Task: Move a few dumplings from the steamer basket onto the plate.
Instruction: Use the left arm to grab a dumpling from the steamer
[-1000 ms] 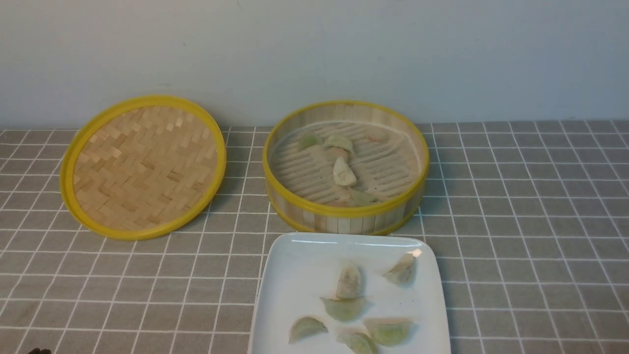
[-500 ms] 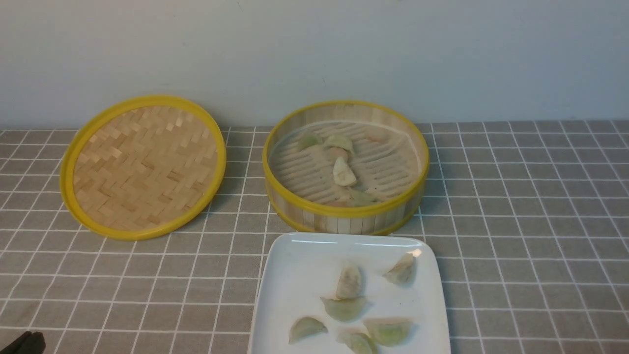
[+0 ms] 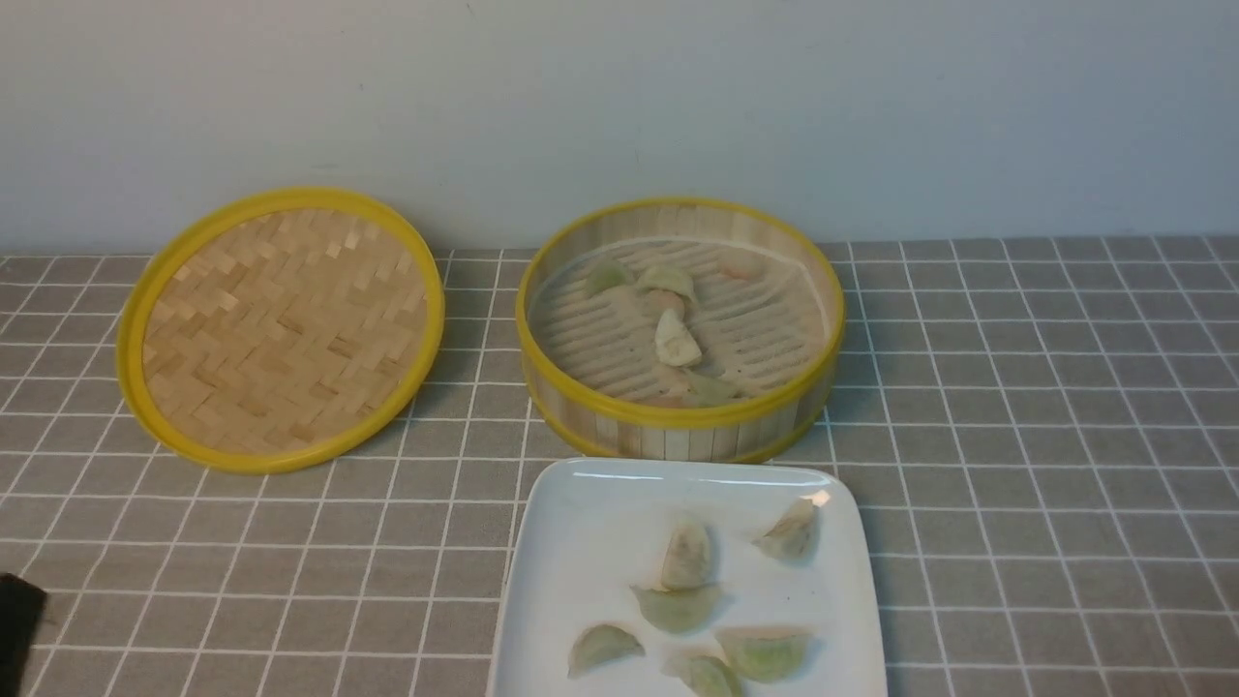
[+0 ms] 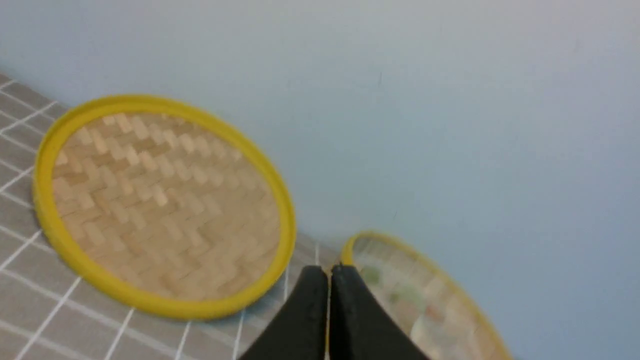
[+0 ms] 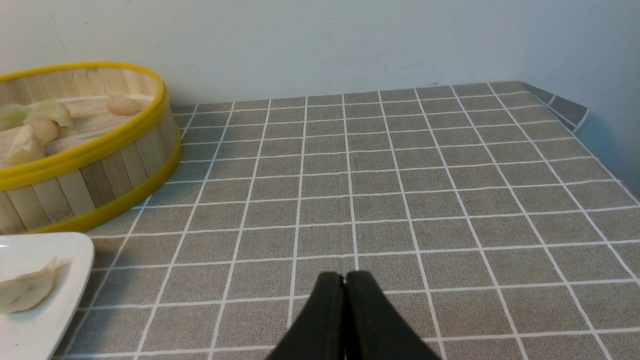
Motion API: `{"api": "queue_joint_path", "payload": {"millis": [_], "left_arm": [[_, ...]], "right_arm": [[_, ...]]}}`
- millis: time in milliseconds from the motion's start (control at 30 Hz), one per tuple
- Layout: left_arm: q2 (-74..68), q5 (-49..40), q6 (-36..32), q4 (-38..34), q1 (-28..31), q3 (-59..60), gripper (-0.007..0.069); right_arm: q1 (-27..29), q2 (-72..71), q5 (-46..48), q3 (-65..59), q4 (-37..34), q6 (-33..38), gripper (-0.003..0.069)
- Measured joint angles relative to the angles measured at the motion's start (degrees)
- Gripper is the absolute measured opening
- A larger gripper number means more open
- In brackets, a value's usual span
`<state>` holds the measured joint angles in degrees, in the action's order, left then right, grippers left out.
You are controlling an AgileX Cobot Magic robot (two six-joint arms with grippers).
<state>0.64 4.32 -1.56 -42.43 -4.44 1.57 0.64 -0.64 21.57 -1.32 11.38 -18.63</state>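
Observation:
The round bamboo steamer basket [image 3: 818, 387] stands at the back middle with several pale green dumplings [image 3: 677, 339] on its slat floor. In front of it the white plate [image 3: 581, 513] holds several dumplings [image 3: 678, 606]. My left gripper [image 3: 15, 620] shows as a dark tip at the lower left edge of the front view; in the left wrist view the left gripper [image 4: 329, 272] is shut and empty, aimed between lid and steamer basket [image 4: 425, 300]. The right gripper [image 5: 344, 276] is shut and empty above bare cloth, to the right of the steamer basket [image 5: 100, 165] and the plate [image 5: 75, 255].
A flat woven lid [image 3: 281, 329] with a yellow rim leans at the back left. Grey checked cloth [image 3: 1045, 407] covers the table up to a pale wall. The table's far right corner [image 5: 560, 107] shows in the right wrist view.
The left gripper's dark tip has risen at the lower left edge of the front view. Dumplings, basket and plate have not moved.

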Motion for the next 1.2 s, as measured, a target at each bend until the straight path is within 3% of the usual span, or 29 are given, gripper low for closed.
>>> {"api": "queue_joint_path", "payload": {"millis": [133,267,467,500,633,733,833,933,1033,1100,1133,1200], "left_arm": [[0.0,4.6,-0.3,-4.3,0.0,-3.7,-0.0005],[-5.6,-0.5,-4.4,-1.4,0.0,-16.4,-0.0005],[-25.2,-23.7,-10.0,2.2,0.0,-39.5,-0.0005],[-32.8,-34.4,-11.6,2.7,0.0,-46.5,-0.0005],[-54.8,-55.7,-15.6,3.6,0.0,-63.1,-0.0005],[-69.1,-64.3,-17.6,4.1,-0.3,-72.0,-0.0005],[-79.8,-67.0,-17.8,6.8,-2.3,-78.7,-0.0005],[-92.7,-68.2,-16.3,13.8,-8.6,-88.0,-0.0005],[-99.6,-69.6,-14.3,17.9,-12.4,-94.1,-0.0005],[-106.6,-71.3,-12.3,22.1,-15.7,-102.6,-0.0005],[-107.7,-71.5,-12.1,22.5,-15.9,-104.0,-0.0005],[-114.5,-73.4,-11.6,24.1,-17.6,-112.3,-0.0005]], "right_arm": [[0.0,0.0,0.1,0.0,0.4,0.0,-0.0015],[0.0,0.0,0.2,0.0,0.8,0.0,-0.0015],[0.0,0.0,-3.5,-0.3,-2.4,-0.4,-0.0015],[0.0,0.0,-7.0,-0.3,-5.7,-1.2,-0.0015],[0.0,0.0,-18.7,-0.3,-13.9,-4.7,-0.0015],[0.0,0.0,-24.3,-0.3,-16.5,-5.3,-0.0015],[0.0,0.0,-26.6,-0.3,-16.9,-5.1,-0.0015],[0.0,0.0,-28.0,-0.3,-18.3,-5.3,-0.0015],[-0.1,0.0,-20.7,1.9,-19.8,-7.0,-0.0015],[-0.7,1.8,-5.5,10.4,-19.8,-6.9,-0.0015],[-0.7,2.1,-5.5,10.4,-19.7,-6.8,-0.0015],[-0.7,8.7,11.3,22.2,-17.7,-4.8,-0.0015]]}}
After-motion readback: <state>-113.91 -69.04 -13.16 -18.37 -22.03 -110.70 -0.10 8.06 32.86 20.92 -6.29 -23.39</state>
